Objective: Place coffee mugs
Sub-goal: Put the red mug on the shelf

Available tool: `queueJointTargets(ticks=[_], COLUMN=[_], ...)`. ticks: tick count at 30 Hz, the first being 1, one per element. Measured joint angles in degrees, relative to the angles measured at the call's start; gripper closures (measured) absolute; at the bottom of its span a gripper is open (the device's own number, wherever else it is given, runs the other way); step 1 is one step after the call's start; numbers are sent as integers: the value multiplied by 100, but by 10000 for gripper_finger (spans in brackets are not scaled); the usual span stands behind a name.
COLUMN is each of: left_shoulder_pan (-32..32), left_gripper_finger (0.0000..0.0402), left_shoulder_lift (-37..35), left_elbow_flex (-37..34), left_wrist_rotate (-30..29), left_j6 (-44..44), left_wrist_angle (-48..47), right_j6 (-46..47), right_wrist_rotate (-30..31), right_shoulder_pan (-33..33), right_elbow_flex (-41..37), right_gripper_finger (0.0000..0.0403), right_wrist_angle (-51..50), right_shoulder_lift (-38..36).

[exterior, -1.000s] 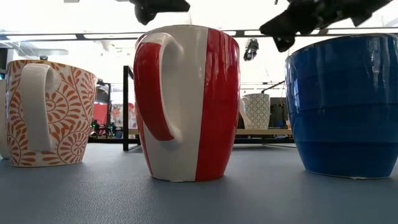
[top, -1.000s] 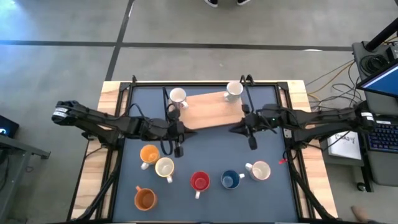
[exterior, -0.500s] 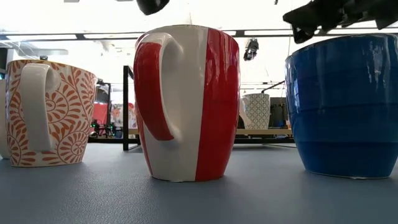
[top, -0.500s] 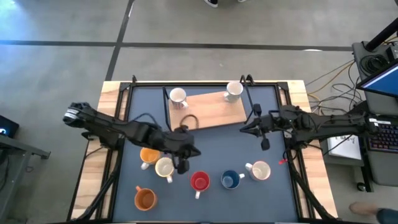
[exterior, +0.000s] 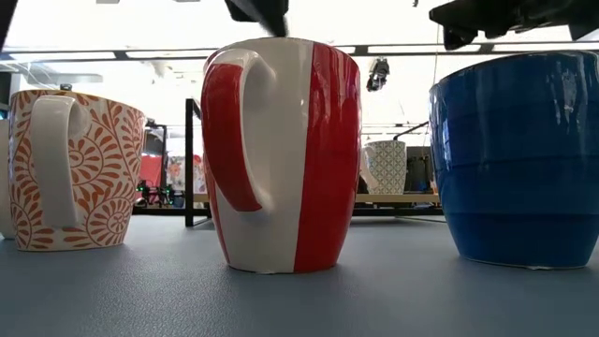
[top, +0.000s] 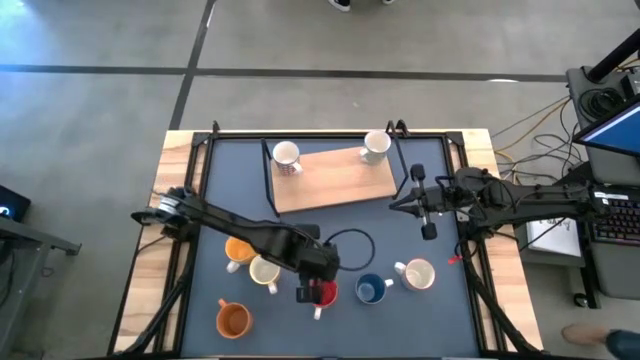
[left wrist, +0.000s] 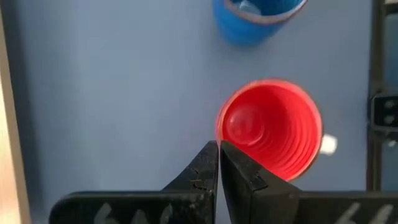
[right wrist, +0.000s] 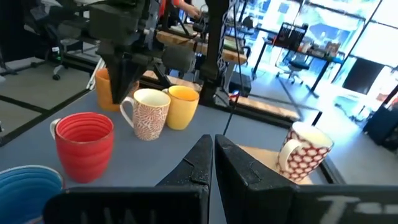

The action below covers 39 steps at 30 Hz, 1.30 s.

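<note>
Six mugs stand upright on the dark mat: yellow (top: 240, 248), cream patterned (top: 264, 270), orange (top: 232, 320), red (top: 322, 293), blue (top: 371, 289) and white (top: 417, 273). Two more stand on the wooden board (top: 335, 180): a red-dotted white one (top: 286, 155) and a white one (top: 375, 146). My left gripper (left wrist: 219, 144) is shut and hovers just over the red mug's rim (left wrist: 219, 127), on its left side. The low view shows it above that mug (exterior: 281, 154). My right gripper (top: 428, 230) is shut, in the air to the right of the board.
The blue mug (left wrist: 258, 15) stands close to the right of the red one. A black cable loops over the mat (top: 350, 240) behind them. A metal frame (top: 200, 200) runs round the mat. Bare mat lies between the board and the mug row.
My left gripper has swept from the board's near left corner toward the table's near edge and right, ending over the red mug. My right gripper has moved a little toward the right edge. No mug has moved.
</note>
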Motion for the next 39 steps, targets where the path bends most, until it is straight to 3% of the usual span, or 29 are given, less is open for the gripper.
queueJointTargets(ticks=[5, 11, 17, 22, 33, 39], left_shoulder_pan=[-2, -2, -2, -14, -7, 52], left_gripper_finger=[391, 335, 272, 248, 267, 334], left_shoulder_lift=[238, 253, 269, 295, 295, 288], left_elbow_flex=[474, 560, 240, -163, -981, -1082], left_wrist_rotate=[-4, -78, -328, -178, 340, 467], left_j6=[-217, -483, -569, -381, -201, -122], left_wrist_angle=[-344, -441, -360, 62, 1135, 1199], right_j6=[-141, -114, -92, -52, 113, 253], right_wrist_rotate=[-23, -29, -28, -28, -28, -27], right_shoulder_pan=[0, 0, 0, 0, 0, 0], right_elbow_flex=[-1, -3, -3, -3, -5, -11], right_gripper_finger=[394, 394, 394, 394, 394, 394], right_wrist_angle=[-14, -138, -237, -263, -316, -313], right_shoulder_lift=[-180, -281, -271, -271, -268, -268])
